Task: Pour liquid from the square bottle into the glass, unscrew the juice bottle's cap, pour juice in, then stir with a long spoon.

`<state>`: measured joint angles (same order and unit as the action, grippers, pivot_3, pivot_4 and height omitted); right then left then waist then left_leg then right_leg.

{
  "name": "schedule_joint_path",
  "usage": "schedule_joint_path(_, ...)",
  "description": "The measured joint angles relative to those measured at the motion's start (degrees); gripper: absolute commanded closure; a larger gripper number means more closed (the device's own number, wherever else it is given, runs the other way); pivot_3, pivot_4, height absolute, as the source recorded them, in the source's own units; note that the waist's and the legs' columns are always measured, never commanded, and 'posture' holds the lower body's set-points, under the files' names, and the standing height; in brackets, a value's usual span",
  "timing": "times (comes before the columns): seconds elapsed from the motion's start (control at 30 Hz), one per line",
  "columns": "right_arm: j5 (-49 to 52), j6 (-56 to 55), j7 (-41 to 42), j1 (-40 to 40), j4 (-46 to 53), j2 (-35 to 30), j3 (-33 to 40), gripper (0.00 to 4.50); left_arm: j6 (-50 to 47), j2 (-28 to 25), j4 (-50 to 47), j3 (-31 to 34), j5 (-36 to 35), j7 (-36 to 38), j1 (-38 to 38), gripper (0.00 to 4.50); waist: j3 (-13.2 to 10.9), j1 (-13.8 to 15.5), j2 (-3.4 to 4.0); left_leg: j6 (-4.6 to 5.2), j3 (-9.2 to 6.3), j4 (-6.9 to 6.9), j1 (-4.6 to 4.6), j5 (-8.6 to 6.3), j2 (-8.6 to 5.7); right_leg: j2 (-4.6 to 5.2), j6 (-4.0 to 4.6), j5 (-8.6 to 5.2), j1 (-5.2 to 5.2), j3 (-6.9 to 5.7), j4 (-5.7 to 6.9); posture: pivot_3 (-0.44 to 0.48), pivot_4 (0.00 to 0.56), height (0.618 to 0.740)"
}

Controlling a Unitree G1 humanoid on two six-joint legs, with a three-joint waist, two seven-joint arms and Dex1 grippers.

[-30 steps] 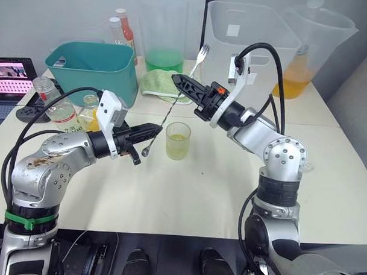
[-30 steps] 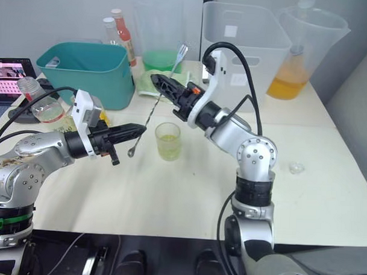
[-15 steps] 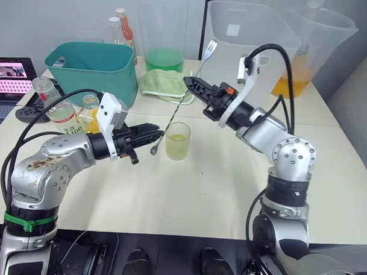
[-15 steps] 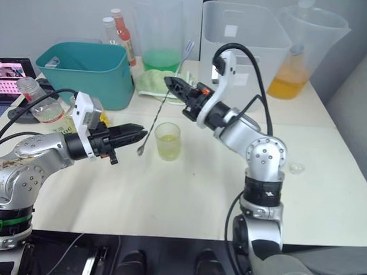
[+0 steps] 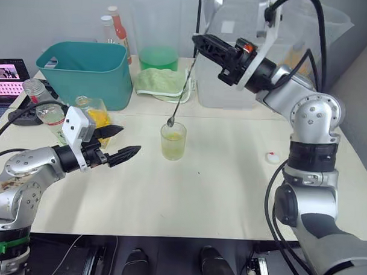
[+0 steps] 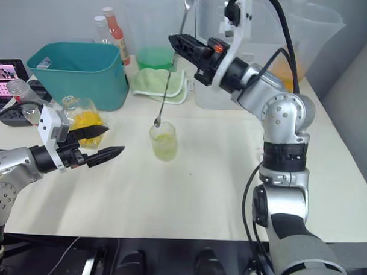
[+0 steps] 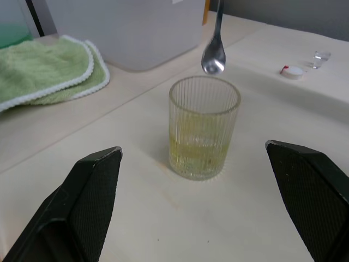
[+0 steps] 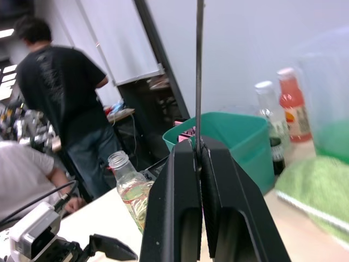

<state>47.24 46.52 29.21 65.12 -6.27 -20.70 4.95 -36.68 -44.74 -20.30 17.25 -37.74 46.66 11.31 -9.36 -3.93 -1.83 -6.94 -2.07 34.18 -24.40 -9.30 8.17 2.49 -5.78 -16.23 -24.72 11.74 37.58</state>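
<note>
Our right jaws pinch the long spoon high on its thin, stiff, slippery stem, above the breakable glass. Left jaws gape wide.

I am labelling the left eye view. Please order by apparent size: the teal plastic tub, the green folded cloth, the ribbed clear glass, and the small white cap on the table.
1. Teal plastic tub, largest.
2. Green folded cloth.
3. Ribbed clear glass, though it stands nearer the camera than the cloth.
4. Small white cap, smallest.
</note>
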Motion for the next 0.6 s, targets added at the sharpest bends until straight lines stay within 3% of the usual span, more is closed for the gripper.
schedule_joint_path(0.2,-8.46,-3.81,6.79,-2.65,-1.40,-0.82,-6.16,4.50,1.31,1.54,-3.66,0.10,-0.14,-0.90,-5.51,0.02,0.00,0.08,0.00,-0.18,0.00,0.01,-0.35,0.10,0.00,0.01,0.01,0.00,-0.39,0.00,0.13,0.000,0.150,0.717)
schedule_joint_path(0.6,-17.49,-9.23,13.46,-7.56,0.99,-0.57,-11.44,4.50,1.65,2.31,-3.97,-1.41,-0.57,-1.12,-6.36,0.02,-0.01,0.07,0.02,-0.22,0.00,0.00,-0.34,0.13,0.00,0.00,0.02,0.00,-0.40,0.00,0.18,0.000,0.150,0.717)
